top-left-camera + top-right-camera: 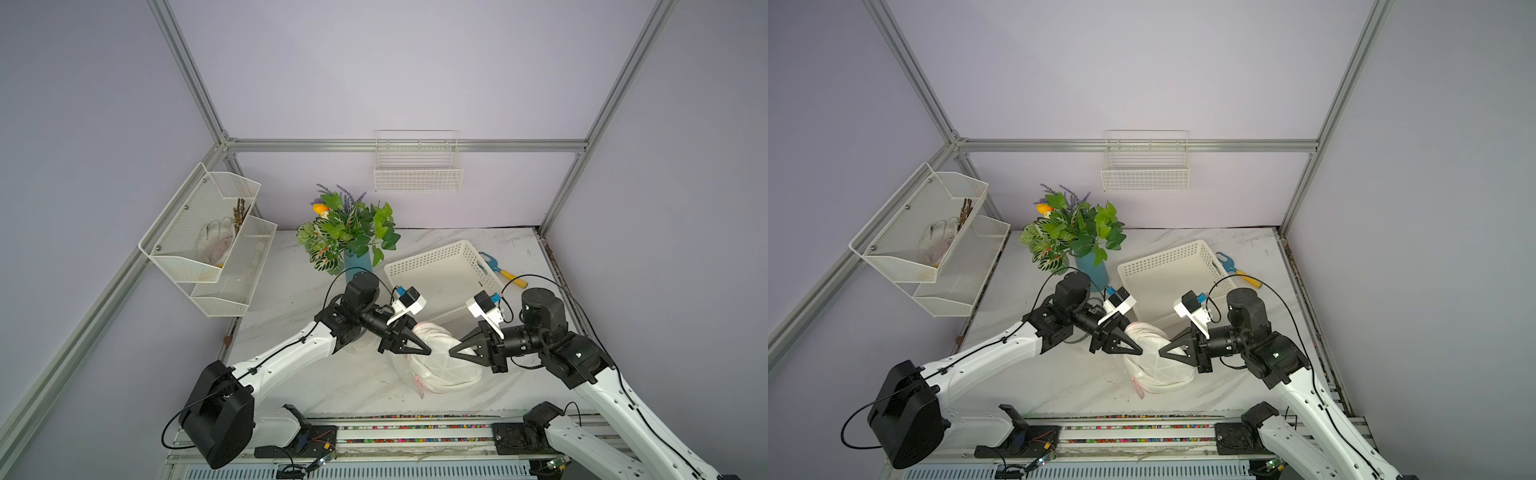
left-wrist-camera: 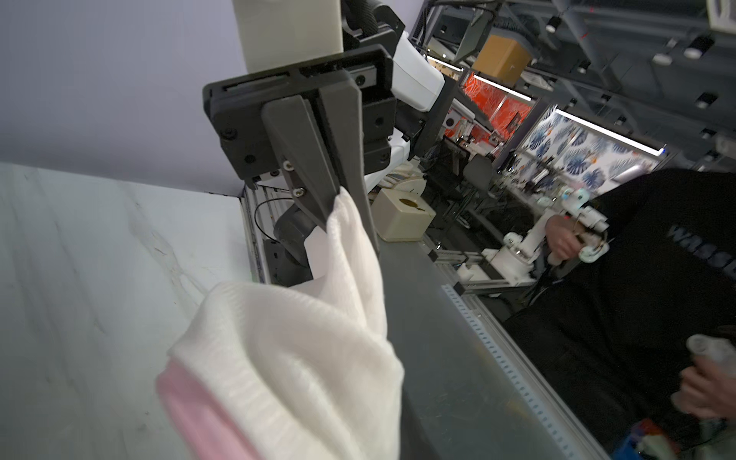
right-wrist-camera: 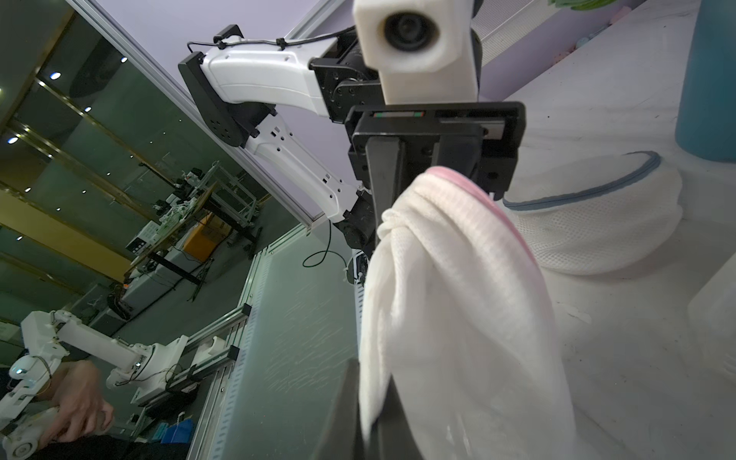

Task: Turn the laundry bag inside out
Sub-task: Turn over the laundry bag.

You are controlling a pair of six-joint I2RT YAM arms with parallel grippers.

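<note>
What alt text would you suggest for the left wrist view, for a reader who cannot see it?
The right gripper, facing the camera, is shut on a fold of the white mesh laundry bag, whose pink-trimmed edge fills the foreground. A marble table lies behind; a person in black is beyond its edge.

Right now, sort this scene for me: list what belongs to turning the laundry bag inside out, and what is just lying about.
In the job: laundry bag, pink-trimmed; right gripper, jaws shut on it; left gripper.

Lying about: blue-trimmed mesh bag; white basket; vase of plants; yellow-handled tool; mesh wall rack; wire wall basket.
</note>
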